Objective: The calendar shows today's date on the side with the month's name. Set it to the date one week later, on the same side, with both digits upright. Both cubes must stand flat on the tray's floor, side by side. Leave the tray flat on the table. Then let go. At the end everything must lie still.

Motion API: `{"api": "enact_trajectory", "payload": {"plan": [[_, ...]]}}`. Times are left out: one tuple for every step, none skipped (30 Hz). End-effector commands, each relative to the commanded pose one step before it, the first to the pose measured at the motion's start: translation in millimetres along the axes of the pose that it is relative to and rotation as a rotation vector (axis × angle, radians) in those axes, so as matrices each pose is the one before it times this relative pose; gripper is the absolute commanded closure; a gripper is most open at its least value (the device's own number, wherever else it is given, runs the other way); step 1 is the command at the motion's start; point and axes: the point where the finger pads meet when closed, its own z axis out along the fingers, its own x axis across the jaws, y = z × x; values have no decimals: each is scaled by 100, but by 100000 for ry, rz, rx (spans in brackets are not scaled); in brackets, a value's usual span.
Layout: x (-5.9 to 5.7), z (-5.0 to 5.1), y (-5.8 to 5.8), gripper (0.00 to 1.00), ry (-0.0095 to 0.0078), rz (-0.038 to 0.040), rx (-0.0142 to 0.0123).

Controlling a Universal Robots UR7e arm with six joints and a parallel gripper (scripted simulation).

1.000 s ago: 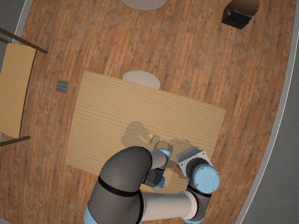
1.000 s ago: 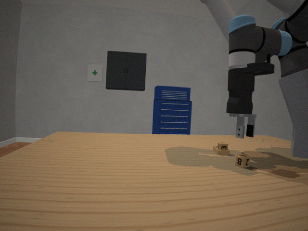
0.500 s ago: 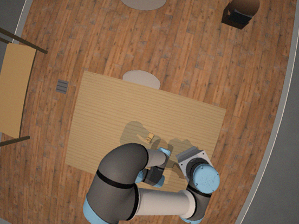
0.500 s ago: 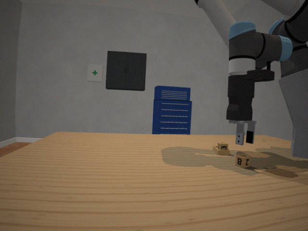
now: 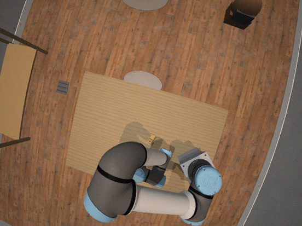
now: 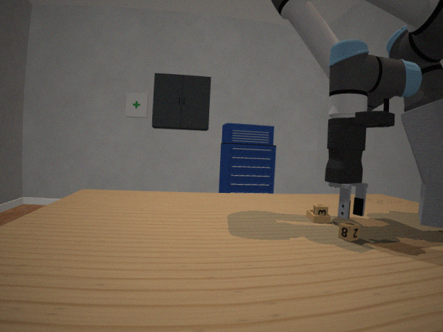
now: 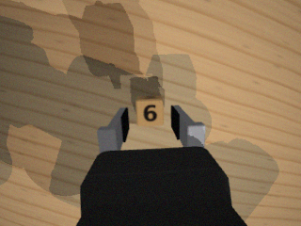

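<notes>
A wooden cube (image 6: 349, 232) (image 7: 150, 113) stands on the table outside the tray. A 6 is on its top in the wrist view; an 8 and a 2 show on its sides in the exterior view. My gripper (image 6: 351, 216) (image 7: 150, 117) is open and empty, pointing down over this cube, whose top shows in the gap between the fingers. The small wooden tray (image 6: 323, 219) lies flat on the table beyond it. A second cube (image 6: 320, 209) (image 5: 150, 140) sits in the tray, with a 3 lying sideways on one side. The month's name cannot be read. The arm hides the loose cube in the top view.
The wooden table (image 5: 102, 111) (image 6: 142, 257) carries the tray and loose cube near my base. The arm's shadows fall across both. The tray stands close to the gripper, to its left in the exterior view. A blue drawer cabinet (image 6: 247, 160) stands beyond the table.
</notes>
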Motion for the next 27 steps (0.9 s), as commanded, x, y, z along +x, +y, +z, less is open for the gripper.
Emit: {"api": "enact_trajectory", "payload": {"plan": [[189,431,113,13,438,150,-169],[1,75,-6,13,3,-6,1],[1,66,-4,13,2,-3,1],[0,58,-2,13,0,1,0],[0,50,-1,13,0,4,-1],[0,41,-1,13,0,4,-1],[0,33,-2,13,1,2,-1],[0,25,-3,13,2,-1,0],[1,18,-5,13,3,-5,0],[-26,7,-17,13,-39,-19,21],[-32,0,-20,13,-48,-22,26],[-29,-3,-18,13,-43,-20,24],[-20,-6,-12,13,-31,-15,17],[7,-20,6,13,24,3,-10],[12,-13,8,13,27,7,-13],[0,0,0,13,0,0,0],[0,0,0,13,0,0,0],[15,-13,11,13,29,12,-15],[-1,0,-1,13,-4,0,2],[-1,0,0,13,-2,0,1],[0,0,0,13,-1,0,0],[0,0,0,13,0,0,0],[0,0,0,13,0,0,0],[0,0,0,13,0,0,0],[0,0,0,13,0,0,0],[0,0,0,13,0,0,0],[0,0,0,13,0,0,0]]}}
